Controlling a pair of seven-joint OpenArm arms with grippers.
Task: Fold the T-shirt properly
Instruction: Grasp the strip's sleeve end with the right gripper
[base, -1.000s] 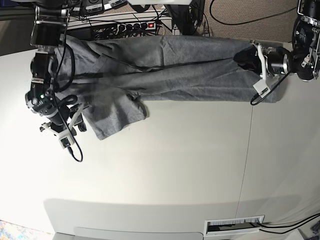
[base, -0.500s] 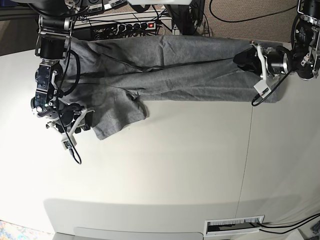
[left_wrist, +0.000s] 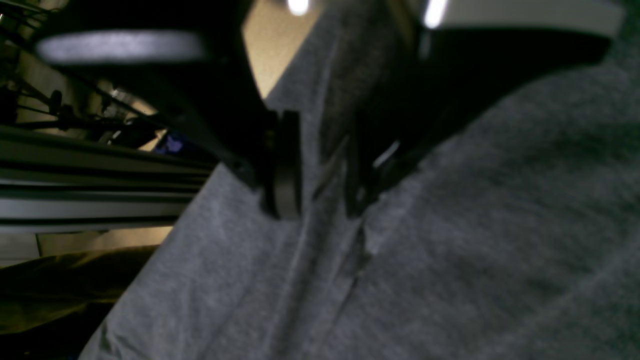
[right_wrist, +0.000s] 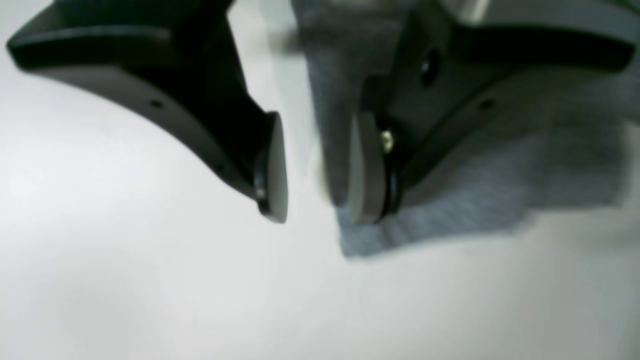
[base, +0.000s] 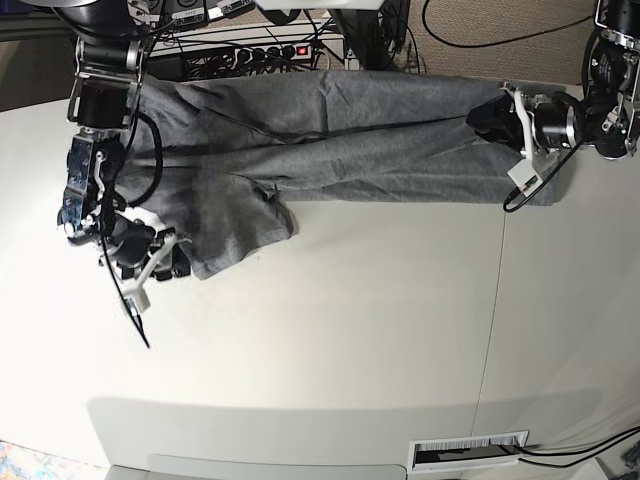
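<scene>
The grey T-shirt (base: 350, 140) lies stretched in a long wrinkled band along the table's far edge, with one part hanging down toward the front at the left (base: 235, 225). My left gripper (base: 492, 118) is at its right end. In the left wrist view it (left_wrist: 319, 200) is shut on a fold of the T-shirt (left_wrist: 500, 225). My right gripper (base: 178, 262) is at the lower left corner of the shirt. In the right wrist view it (right_wrist: 320, 210) is open, with the T-shirt edge (right_wrist: 475, 190) against the right finger (right_wrist: 367, 170) and some fabric between the jaws.
A power strip with a red switch (base: 270, 50) and tangled cables lie behind the table's far edge. A seam (base: 497, 300) runs down the white table (base: 330, 350). A slotted white part (base: 468, 450) sits at the front edge. A thin cable (base: 135, 320) hangs from my right arm.
My right gripper has moved slightly down at the shirt's lower left corner. The left gripper and the shirt's right end have not moved.
</scene>
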